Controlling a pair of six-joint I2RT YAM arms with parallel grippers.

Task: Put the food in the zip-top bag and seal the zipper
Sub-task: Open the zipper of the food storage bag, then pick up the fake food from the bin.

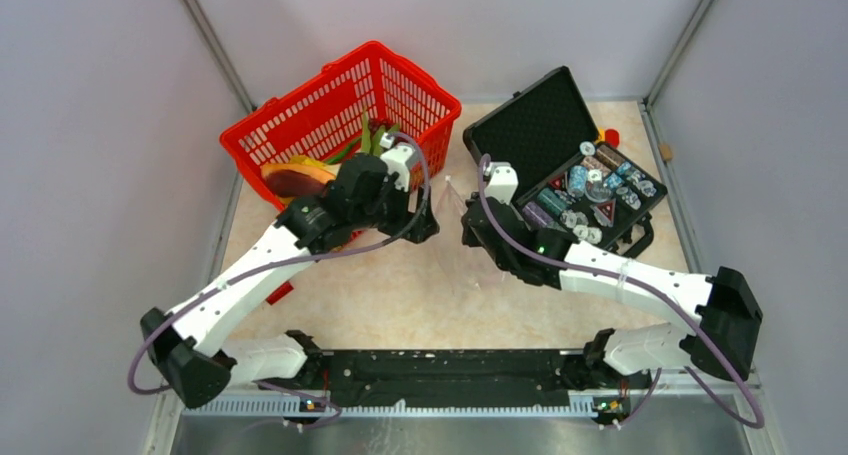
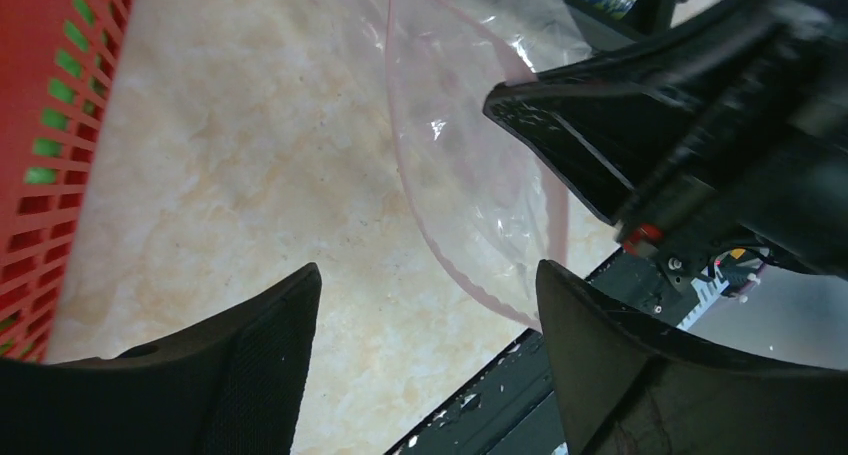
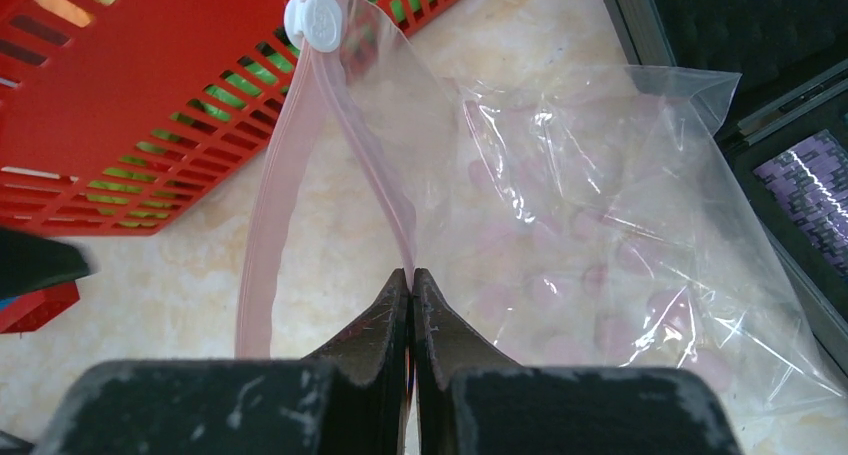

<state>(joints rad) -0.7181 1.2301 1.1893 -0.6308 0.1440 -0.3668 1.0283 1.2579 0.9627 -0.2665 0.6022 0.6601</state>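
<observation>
The clear zip-top bag hangs from my right gripper above the table between the arms, its mouth open. My right gripper is shut on one side of the pale pink zipper; the other side curves away, and the white slider sits at the far end. My left gripper is open and empty, just left of the bag. In the top view both grippers, left and right, flank the bag. The food lies in the red basket, with green pods behind it.
The red mesh basket stands at the back left, close to the left arm. An open black case with poker chips stands at the back right. A small red block lies by the basket.
</observation>
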